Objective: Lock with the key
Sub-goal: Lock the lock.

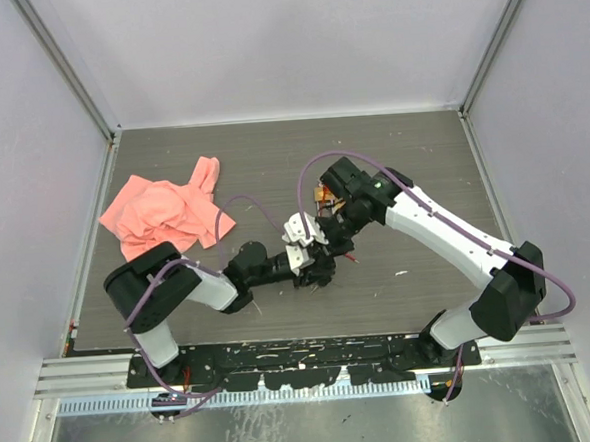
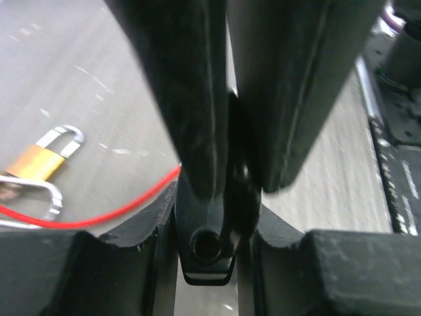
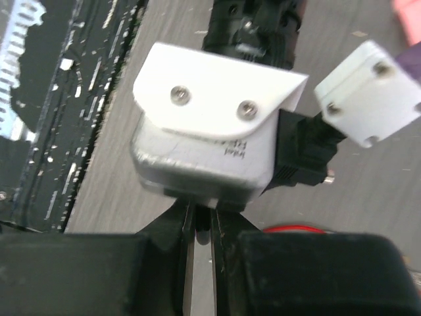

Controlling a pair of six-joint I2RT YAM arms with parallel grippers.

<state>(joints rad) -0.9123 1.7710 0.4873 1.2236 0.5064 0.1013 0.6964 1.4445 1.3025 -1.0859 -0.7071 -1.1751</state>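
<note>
Black left gripper [image 2: 230, 187] partly open, contents unclear; brass padlock [image 2: 41, 162], red cord [image 2: 99, 217] lie apart. Right gripper [image 3: 198, 224]: narrow slit, hold unclear.

Padlock [image 2: 41, 161] is showing a brass-gold body with a bright silver shackle. Cord [image 2: 99, 218] beside it is reading plain red. Cloth [image 1: 162, 214] is showing salmon-pink, unpatterned. Table [image 1: 271, 157] is showing grey with fine, streaked wood grain. Right arm [image 1: 446, 230] is showing white shells with black joints. Cable [image 1: 323, 159] is reading purple. Camera housing [image 3: 217, 105] is showing white with silver screws.
</note>
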